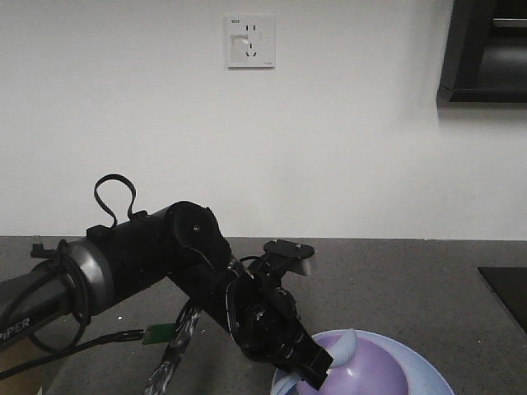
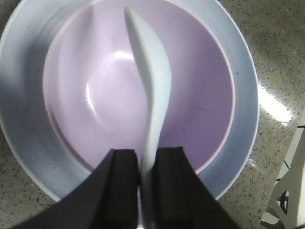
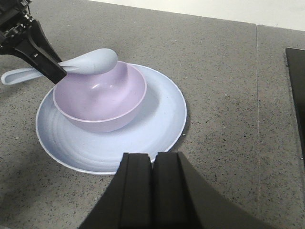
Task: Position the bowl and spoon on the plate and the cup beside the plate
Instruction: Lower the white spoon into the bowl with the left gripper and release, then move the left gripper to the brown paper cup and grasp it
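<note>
Grey counter (image 3: 228, 71): left tool (image 2: 147, 156) pinches spoon (image 2: 151, 86) over bowl (image 2: 95, 95) on plate (image 2: 24, 95); right tool (image 3: 152, 160) closed

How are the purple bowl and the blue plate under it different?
The bowl is lavender, the plate pale blue. The bowl is deep and narrower, the plate shallow and wider. The bowl sits on the plate; the plate rests on the counter. Both are round.

- The bowl (image 3: 95, 102) looks like smooth lavender plastic, with soft shiny highlights inside.
- The plate (image 3: 157, 119) is pale blue plastic, low-gloss, with a smooth, plain surface.
- The spoon (image 3: 95, 61) is pale, smooth, nearly matt plastic.
- The table (image 3: 214, 62) around the plate is grey, speckled, stone-like and matt.
- The left claw (image 2: 145, 160) and right claw (image 3: 152, 162) are black, matt and smooth-faced.
</note>
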Tool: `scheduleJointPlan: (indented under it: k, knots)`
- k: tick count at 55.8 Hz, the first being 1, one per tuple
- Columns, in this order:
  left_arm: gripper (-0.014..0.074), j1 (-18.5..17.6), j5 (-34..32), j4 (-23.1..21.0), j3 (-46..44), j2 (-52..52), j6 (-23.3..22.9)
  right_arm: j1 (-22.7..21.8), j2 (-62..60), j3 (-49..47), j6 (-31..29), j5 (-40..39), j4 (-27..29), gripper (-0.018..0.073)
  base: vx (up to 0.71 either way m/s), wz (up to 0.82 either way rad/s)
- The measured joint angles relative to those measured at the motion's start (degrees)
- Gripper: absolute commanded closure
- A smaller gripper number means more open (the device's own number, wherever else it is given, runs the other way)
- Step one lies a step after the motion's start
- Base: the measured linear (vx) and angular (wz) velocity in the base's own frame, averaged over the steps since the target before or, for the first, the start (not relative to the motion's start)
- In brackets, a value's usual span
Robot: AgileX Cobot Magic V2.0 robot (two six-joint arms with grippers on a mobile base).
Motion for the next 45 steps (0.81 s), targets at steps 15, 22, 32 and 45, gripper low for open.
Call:
scheduleJointPlan:
  k: [15,22,32,45]
  knots:
    - [0.0024,0.00,0.12,0.00,-0.20,0.00,0.00,0.00,0.00,0.00,0.00,0.00,-0.06,0.0568,0.00,0.00]
    - [0.0027,0.00,1.63,0.18,-2.82,0.00,0.44,0.00,0.00,0.00,0.00,0.00,-0.06,0.0568,0.00,0.00]
    - [0.0042,0.00,5.79,0.88,-10.82,0.00,0.85,0.00,0.00,0.00,0.00,0.00,-0.06,0.0568,0.00,0.00]
    - [0.0042,0.00,9.37,19.27,-16.96,-4.07,-2.34,0.00,0.00,0.00,0.00,0.02,-0.14,0.0568,0.00,0.00]
